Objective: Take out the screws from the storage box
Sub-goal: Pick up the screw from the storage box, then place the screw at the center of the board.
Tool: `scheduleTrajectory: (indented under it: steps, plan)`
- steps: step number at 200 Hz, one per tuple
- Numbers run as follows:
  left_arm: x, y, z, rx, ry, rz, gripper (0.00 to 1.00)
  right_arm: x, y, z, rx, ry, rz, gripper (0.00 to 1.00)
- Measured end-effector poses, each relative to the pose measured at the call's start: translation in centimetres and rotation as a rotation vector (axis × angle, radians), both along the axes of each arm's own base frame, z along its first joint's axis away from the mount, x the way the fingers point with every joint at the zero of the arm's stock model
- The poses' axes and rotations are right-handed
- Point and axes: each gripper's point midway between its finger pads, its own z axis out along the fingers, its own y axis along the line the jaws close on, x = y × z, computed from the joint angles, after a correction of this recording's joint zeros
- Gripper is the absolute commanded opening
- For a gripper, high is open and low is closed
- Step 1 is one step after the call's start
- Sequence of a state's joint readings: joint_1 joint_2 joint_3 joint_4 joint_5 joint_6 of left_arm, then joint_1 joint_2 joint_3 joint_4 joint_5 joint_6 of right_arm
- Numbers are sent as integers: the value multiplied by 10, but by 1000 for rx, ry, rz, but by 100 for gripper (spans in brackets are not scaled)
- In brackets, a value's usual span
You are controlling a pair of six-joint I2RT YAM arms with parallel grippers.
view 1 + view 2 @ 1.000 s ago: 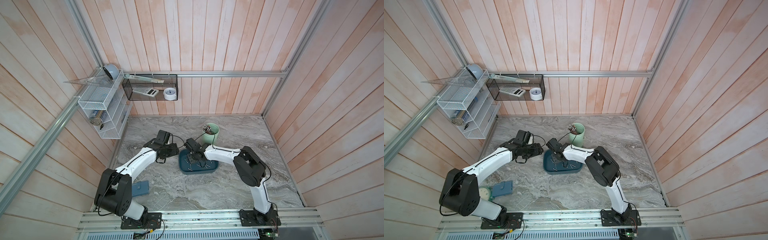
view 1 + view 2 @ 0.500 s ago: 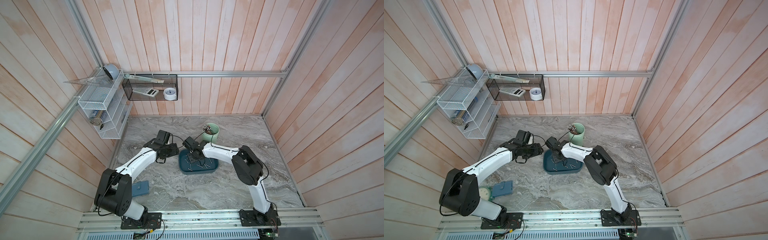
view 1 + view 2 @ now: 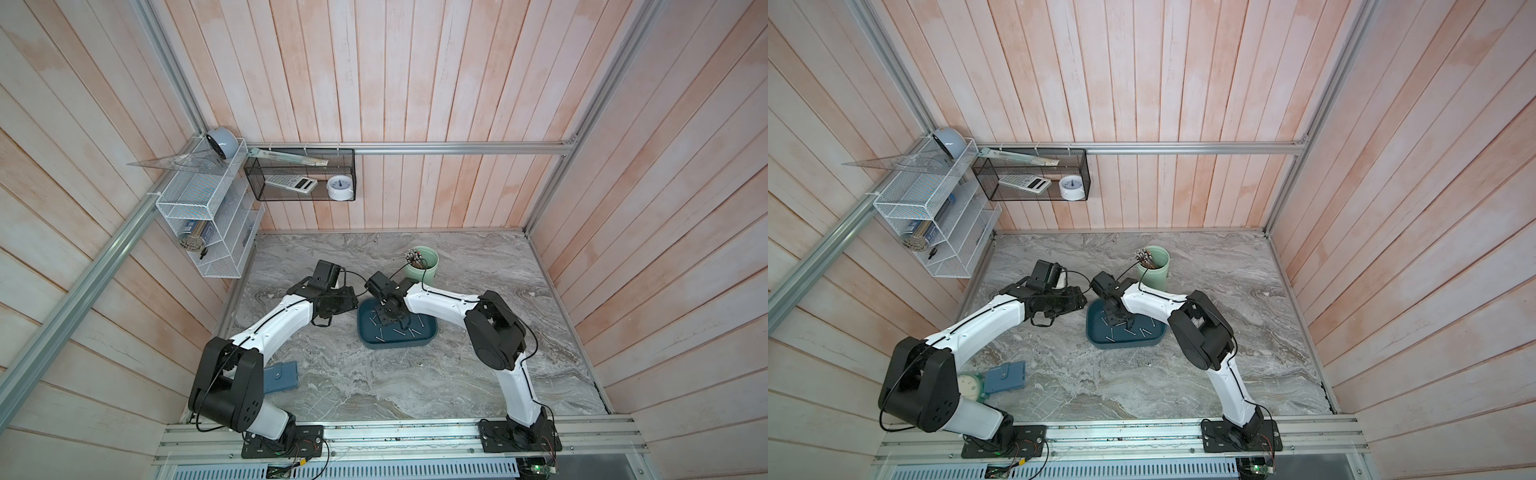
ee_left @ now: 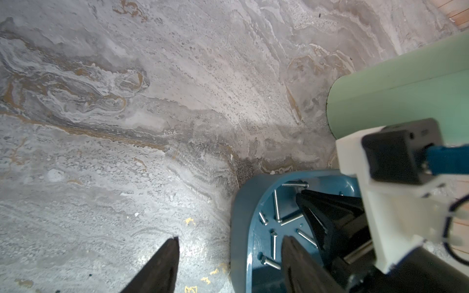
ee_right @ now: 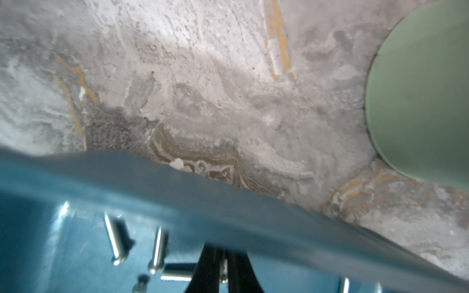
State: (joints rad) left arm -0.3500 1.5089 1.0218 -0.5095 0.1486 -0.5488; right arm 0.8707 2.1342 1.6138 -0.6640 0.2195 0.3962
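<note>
In both top views the storage box [image 3: 399,344] sits on the marble table [image 3: 374,386] between the 2 arms, with a pale green cup [image 3: 428,270] holding a bundle of sticks [image 3: 413,254] just behind it. Loose screws [image 3: 401,331] lie scattered on the box floor. The right gripper [image 3: 386,322] reaches down inside the box at its far left part. The left gripper [image 3: 354,306] sits at the box's far left corner. A blue-grey case [image 3: 282,376] lies well apart, near the left arm's base.

From the left wrist, the left gripper [image 4: 229,238] has its 2 fingers [image 4: 162,266] spread apart, 1 over bare table and 1 inside the storage box [image 4: 239,228], so they straddle the wall. Neither finger visibly presses on the wall. Several screws [image 4: 276,205] lie on the blue floor beside the right gripper [image 4: 303,199], which points down among them. The cup [image 4: 396,96] stands just beyond the box.

From the right wrist, the right gripper [image 5: 224,253] has its black fingers [image 5: 208,269] drawn together low in the storage box [image 5: 177,192]. A thin strip of threaded silver, the pinched screw [image 5: 223,269], shows between them. Other screws [image 5: 115,238] lie just beside the fingers on the floor, blurred. The cup [image 5: 418,101] stands on the table past the rim.
</note>
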Motion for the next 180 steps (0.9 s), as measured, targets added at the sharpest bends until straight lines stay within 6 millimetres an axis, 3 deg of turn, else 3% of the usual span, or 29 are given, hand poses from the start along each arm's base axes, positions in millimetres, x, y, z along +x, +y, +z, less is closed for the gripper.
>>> scheduleTrajectory:
  steps: [41, 104, 144, 180]
  plan:
    - [-1, -2, 0, -12, 4, -8, 69, 9, -5, 25, 47, -32, -39, 8]
    - [-7, -14, 0, -9, 1, -55, 69, 8, -33, 40, 90, -24, -115, 8]
    - [-10, -20, 0, 11, -9, -84, 69, 1, -46, 77, 171, -66, -145, 8]
    - [-11, -23, 0, 14, -10, -97, 69, -5, -83, 107, 235, -118, -236, 8]
